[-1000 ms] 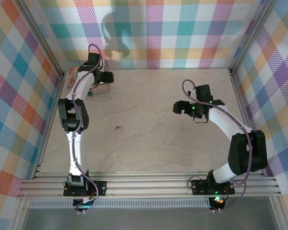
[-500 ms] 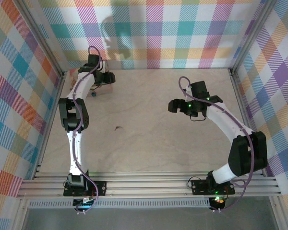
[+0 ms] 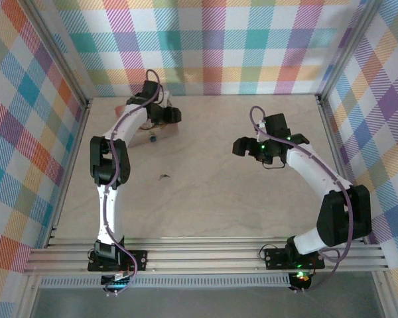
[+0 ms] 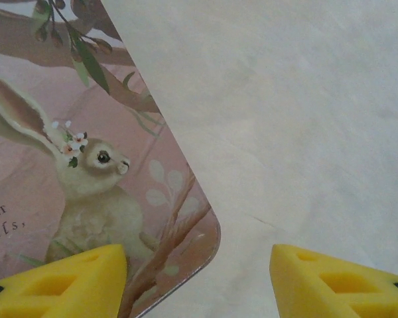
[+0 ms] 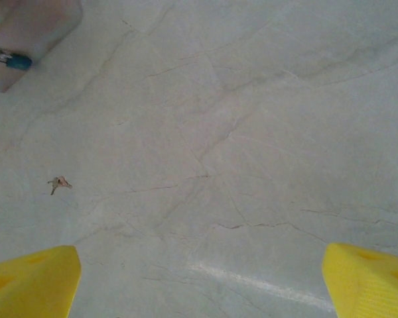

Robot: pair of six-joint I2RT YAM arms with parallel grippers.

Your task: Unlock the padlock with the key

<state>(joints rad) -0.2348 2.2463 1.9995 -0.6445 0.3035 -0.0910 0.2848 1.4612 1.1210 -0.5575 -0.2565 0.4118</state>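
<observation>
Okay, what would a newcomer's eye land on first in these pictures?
The bright plaid walls around the pale table hit first. Then the pink box with its printed rabbit, far left, partly under the partly open left gripper. The tiny key lies alone left of centre, the blue padlock by the box.

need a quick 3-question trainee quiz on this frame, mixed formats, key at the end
1. True or false: the key lies loose on the table.
2. Fill in: the padlock has a ___ body.
3. The left gripper is over: A) the pink box; B) the key; C) the padlock.
Key: 1 true; 2 blue; 3 A.
</observation>
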